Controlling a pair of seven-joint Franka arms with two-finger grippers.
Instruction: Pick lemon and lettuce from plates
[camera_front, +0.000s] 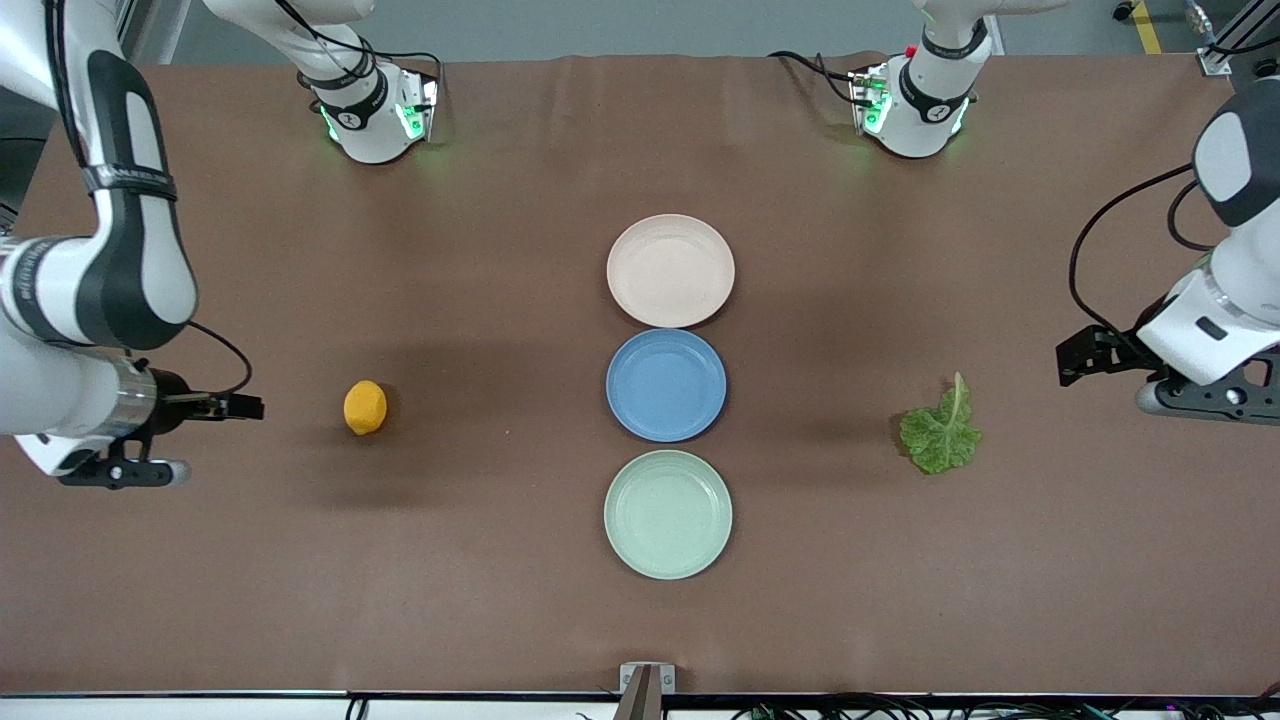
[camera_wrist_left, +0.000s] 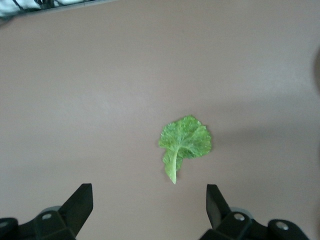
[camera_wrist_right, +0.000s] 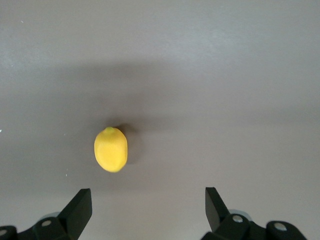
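Observation:
The orange-yellow lemon (camera_front: 365, 407) (camera_wrist_right: 111, 149) lies on the brown tablecloth toward the right arm's end, apart from every plate. The crinkled green lettuce (camera_front: 940, 432) (camera_wrist_left: 184, 142) lies flat on the cloth toward the left arm's end. At mid-table the pink-beige plate (camera_front: 670, 270) and the mint green plate (camera_front: 668, 514) carry nothing. My right gripper (camera_front: 125, 470) (camera_wrist_right: 148, 207) hangs open above the cloth beside the lemon, holding nothing. My left gripper (camera_front: 1210, 397) (camera_wrist_left: 150, 205) hangs open above the cloth beside the lettuce, also holding nothing.
A blue plate (camera_front: 666, 385) sits between the two task plates in one row. The arm bases (camera_front: 375, 110) (camera_front: 915, 105) stand along the table's edge farthest from the front camera. A small metal bracket (camera_front: 646, 680) sits at the edge nearest it.

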